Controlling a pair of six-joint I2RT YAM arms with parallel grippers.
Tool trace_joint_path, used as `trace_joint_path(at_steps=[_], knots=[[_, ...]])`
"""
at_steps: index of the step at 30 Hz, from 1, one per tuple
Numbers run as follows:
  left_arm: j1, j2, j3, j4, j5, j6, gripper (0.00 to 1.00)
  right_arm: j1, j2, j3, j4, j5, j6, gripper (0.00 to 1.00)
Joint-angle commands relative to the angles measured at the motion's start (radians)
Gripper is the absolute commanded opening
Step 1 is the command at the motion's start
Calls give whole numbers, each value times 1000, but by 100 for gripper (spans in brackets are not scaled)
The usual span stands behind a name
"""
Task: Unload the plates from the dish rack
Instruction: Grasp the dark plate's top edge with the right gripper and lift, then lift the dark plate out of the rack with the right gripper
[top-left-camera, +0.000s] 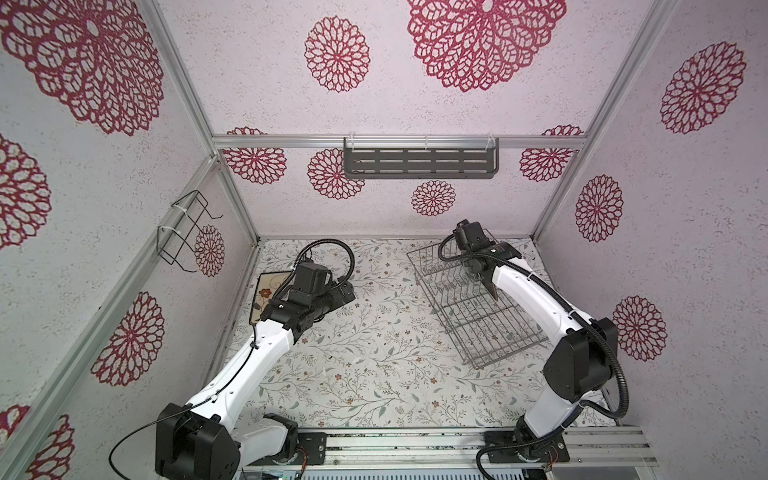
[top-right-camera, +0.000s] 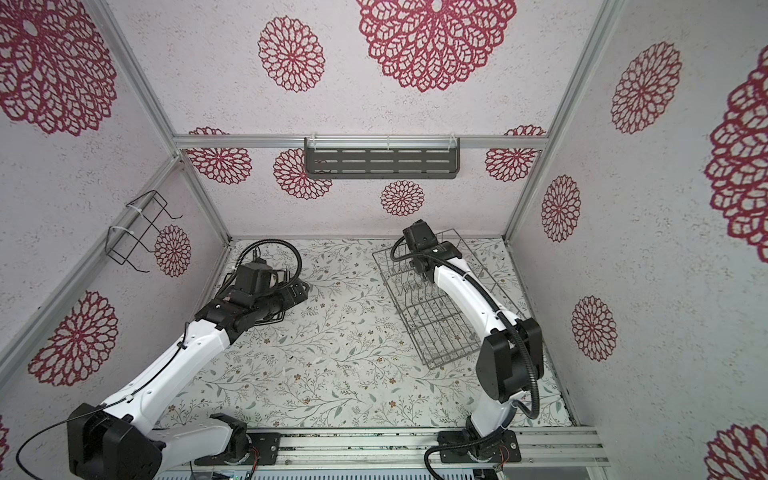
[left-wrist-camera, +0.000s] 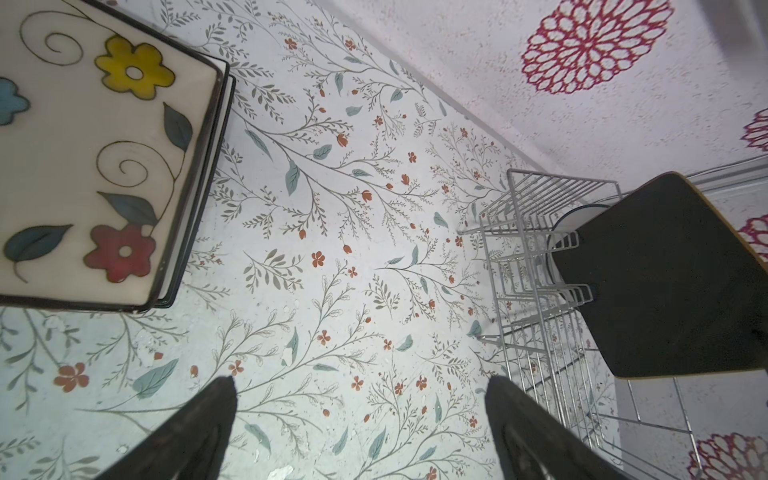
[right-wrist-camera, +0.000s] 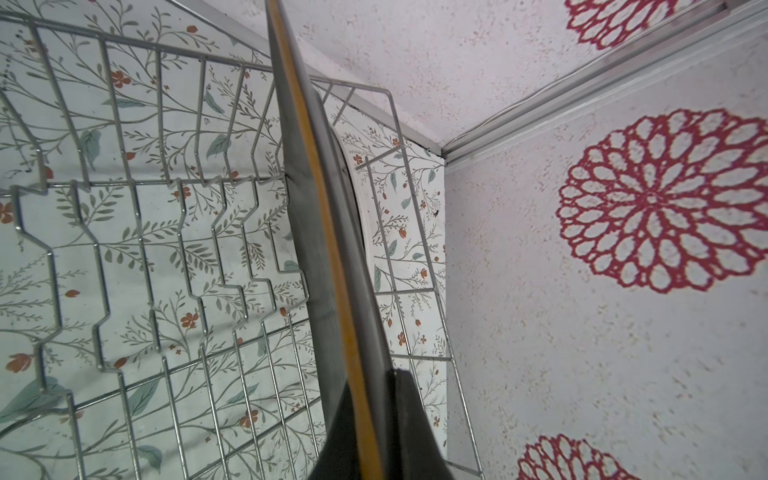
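1. The left arm (top-left-camera: 249, 353) reaches from its base at 7 o'clock toward 1 o'clock, with the wrist bent low.
2. The left claw (left-wrist-camera: 359, 382) points toward 2 o'clock, fingers spread wide and holding nothing.
3. The right arm (top-left-camera: 536, 299) has its elbow at 4 o'clock and its forearm running toward 11 o'clock.
4. The right claw (right-wrist-camera: 372, 382) points downward, pinched on the edge of the black plate (right-wrist-camera: 324, 249).
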Motion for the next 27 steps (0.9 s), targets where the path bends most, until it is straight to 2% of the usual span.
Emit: trace_joint_path(at_steps=[1,9,14,23,27], knots=[[-14,-50,-3,4,-8,-20,98,24,-120,69,51,118,-17,0],[-21,-113,9,10,4,-72,98,61,-221,52,45,155,23,0],[-27,-115,22,27,25,-83,98,60,-281,0,48,107,79,0],[-32,-128,27,49,86,-114,97,62,-319,86,-54,74,143,0],[-33,-120,23,82,110,-132,97,62,-372,75,-31,-6,214,0]])
